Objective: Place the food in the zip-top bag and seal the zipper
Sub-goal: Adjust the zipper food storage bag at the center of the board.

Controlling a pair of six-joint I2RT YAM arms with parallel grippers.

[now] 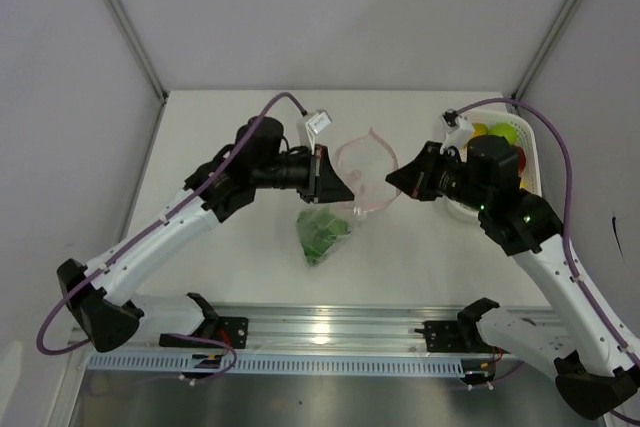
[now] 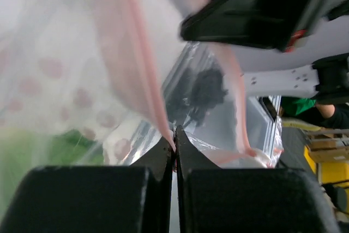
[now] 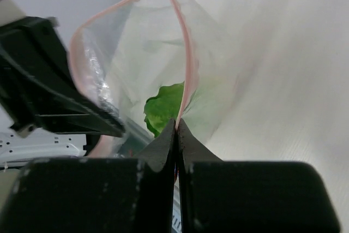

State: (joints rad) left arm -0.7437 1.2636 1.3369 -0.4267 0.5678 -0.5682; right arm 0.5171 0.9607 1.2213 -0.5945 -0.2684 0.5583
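Observation:
The zip-top bag (image 1: pixel 345 209) hangs between my two grippers, its mouth held apart as a pink loop. The pink zipper (image 1: pixel 368 137) runs round that mouth. My left gripper (image 1: pixel 343 188) is shut on the zipper (image 2: pixel 139 58) at the bag's left edge. On the right edge, my right gripper (image 1: pixel 392 183) is shut on the zipper (image 3: pixel 187 53). A green leafy cabbage (image 1: pixel 322 232) lies inside the bag near its bottom, and it shows behind the film as the cabbage (image 3: pixel 165 106) in the right wrist view. More food (image 1: pixel 497 134), yellow, green and red fruits, sits in the basket.
A white mesh basket (image 1: pixel 537 152) stands at the right back of the table, just behind my right arm. A white camera (image 1: pixel 318 122) on the left gripper sits near the bag's mouth. A metal rail (image 1: pixel 330 332) runs along the near edge.

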